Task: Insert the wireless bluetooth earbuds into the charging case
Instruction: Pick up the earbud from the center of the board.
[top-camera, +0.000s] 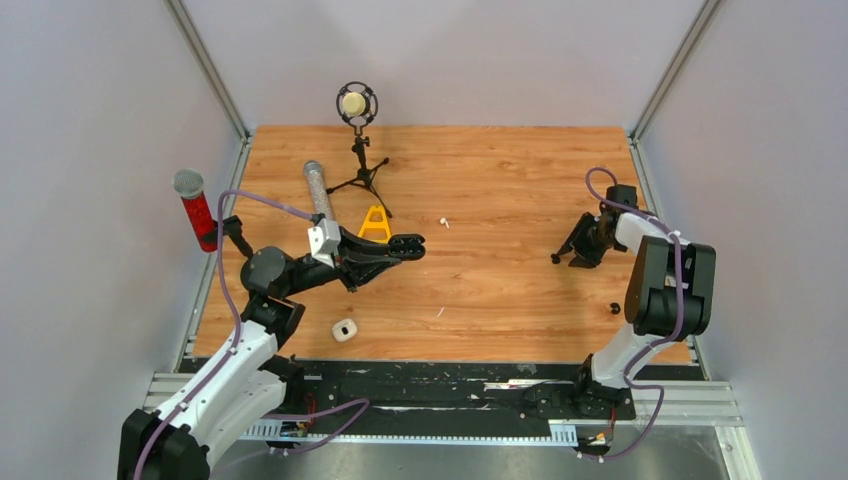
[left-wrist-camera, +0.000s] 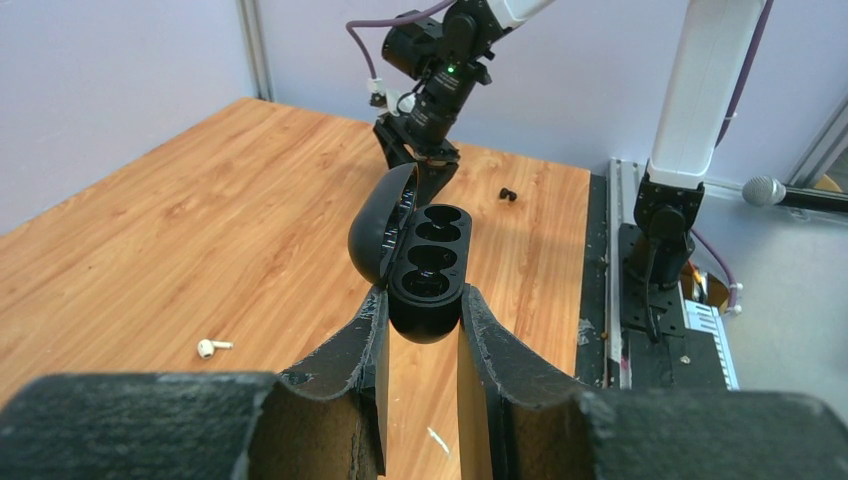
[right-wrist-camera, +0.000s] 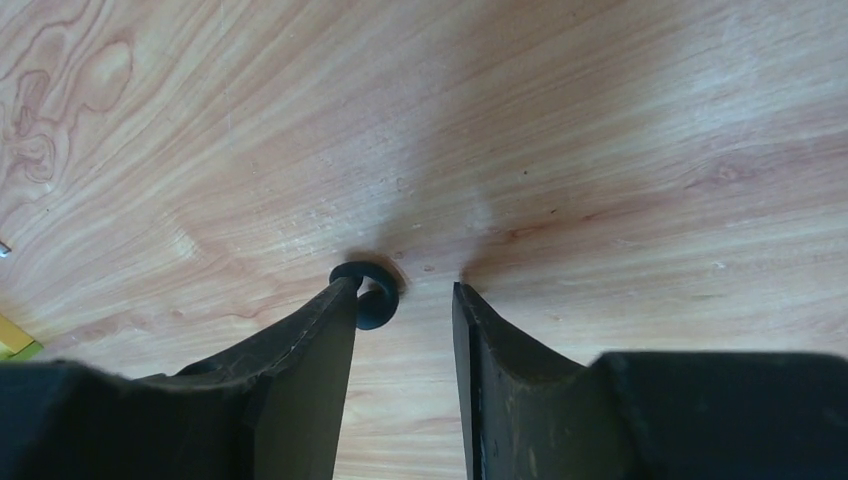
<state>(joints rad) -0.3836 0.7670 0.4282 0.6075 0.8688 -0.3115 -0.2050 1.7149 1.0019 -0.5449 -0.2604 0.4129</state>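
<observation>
While left hand (left-wrist-camera: 423, 300) grips open black case (left-wrist-camera: 428, 255), right hand (right-wrist-camera: 404, 290) part-open; earbud (right-wrist-camera: 375, 297) half-hidden beside it.

Just a wood-grain tabletop (top-camera: 500, 170) boxed in by plain pale grey walls (top-camera: 450, 50) with aluminium corner posts (top-camera: 205, 65), metal rail (top-camera: 690, 400) along the near edge, soft even light.

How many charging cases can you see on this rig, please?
2. A black case, lid open, is gripped by the left gripper above the table. A white case lies on the table beside the left arm. Nothing suggests another is hidden.
</observation>
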